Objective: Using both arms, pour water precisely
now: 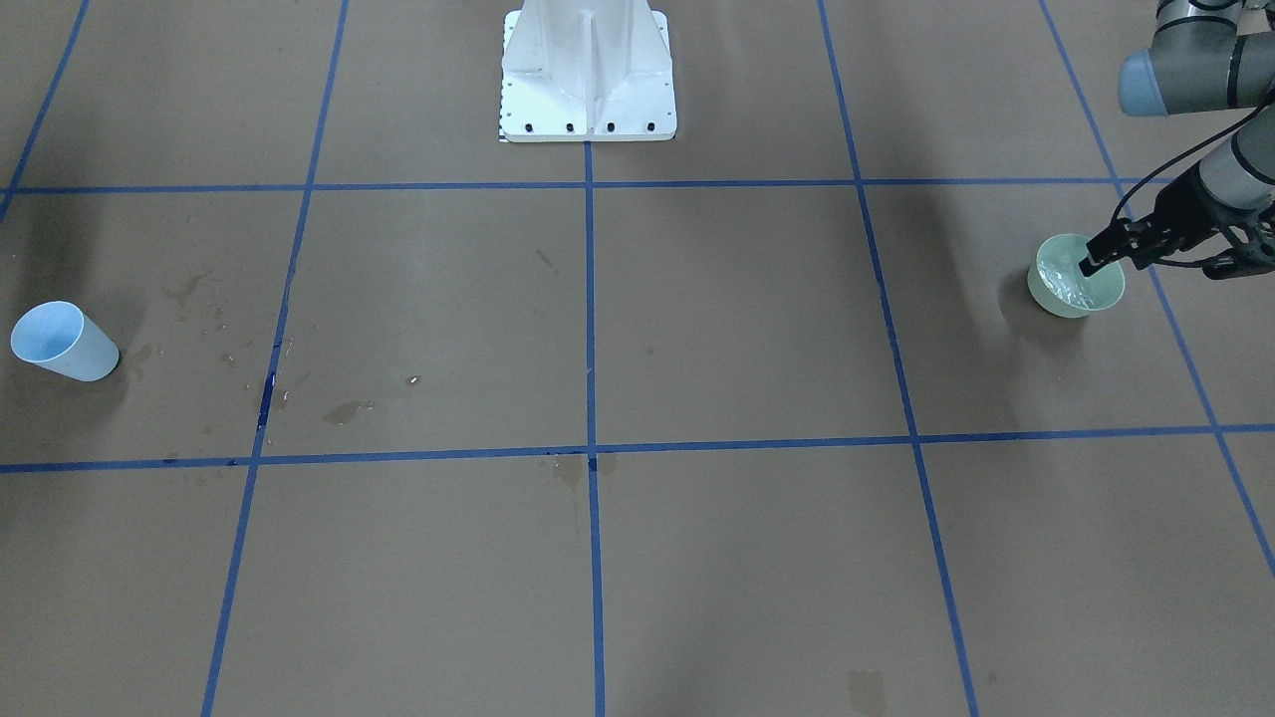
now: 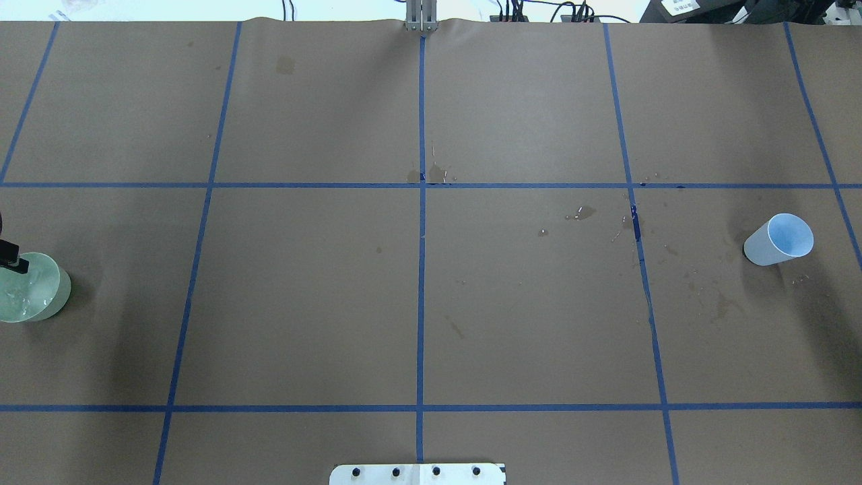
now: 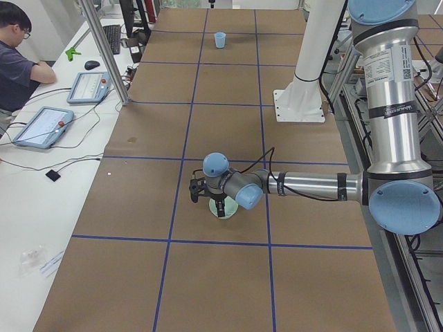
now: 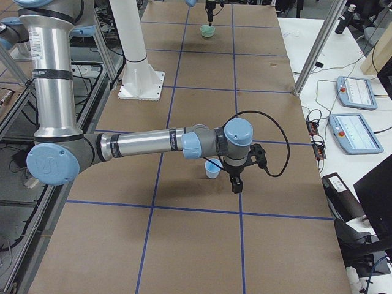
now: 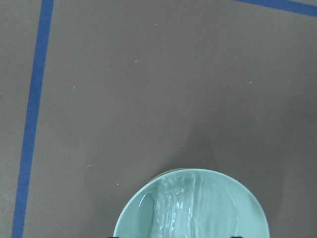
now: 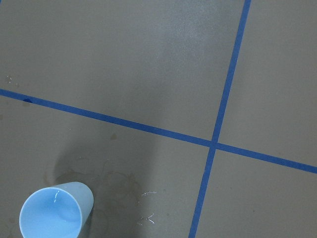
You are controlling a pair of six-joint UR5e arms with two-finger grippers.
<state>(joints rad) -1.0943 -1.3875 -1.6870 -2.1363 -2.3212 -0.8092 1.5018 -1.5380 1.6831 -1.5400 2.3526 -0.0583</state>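
At the front view's right edge, the left gripper [image 1: 1099, 262] is at the rim of the round pale-green plastic bowl [image 1: 1054, 299], with water [image 1: 1071, 284] rippling inside. It is opening, and the right gripper [image 4: 236, 182] is open. Let go of the bowl and move away.

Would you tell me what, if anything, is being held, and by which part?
The left gripper is at the green bowl, on its rim, one finger inside; it is opening, not gripping. The blue cup stands free.
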